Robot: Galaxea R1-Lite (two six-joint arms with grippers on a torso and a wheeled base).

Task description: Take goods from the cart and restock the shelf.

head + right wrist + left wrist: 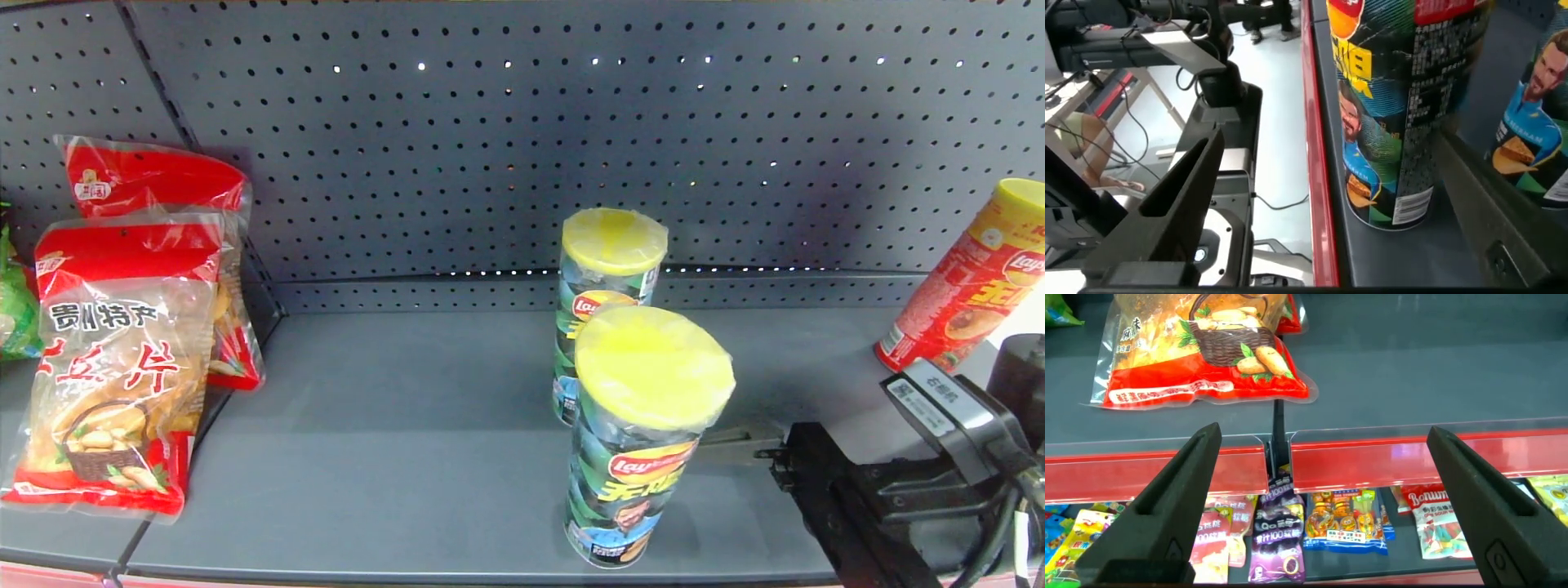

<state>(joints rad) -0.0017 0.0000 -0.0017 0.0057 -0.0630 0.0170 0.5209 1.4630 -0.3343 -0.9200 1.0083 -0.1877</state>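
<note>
Right jaws stand wide open on either side of the front can (645,441), gripping nothing; left jaws, far left of it, are open and empty too.

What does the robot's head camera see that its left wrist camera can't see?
Only the head view: two yellow-lidded chip cans, the front can and the rear can, a red chip can at the right, and the pegboard wall. Only the left wrist view: the open left gripper and colourful sweet packets one level down. Both: the red-and-clear snack bag on the grey shelf.
</note>
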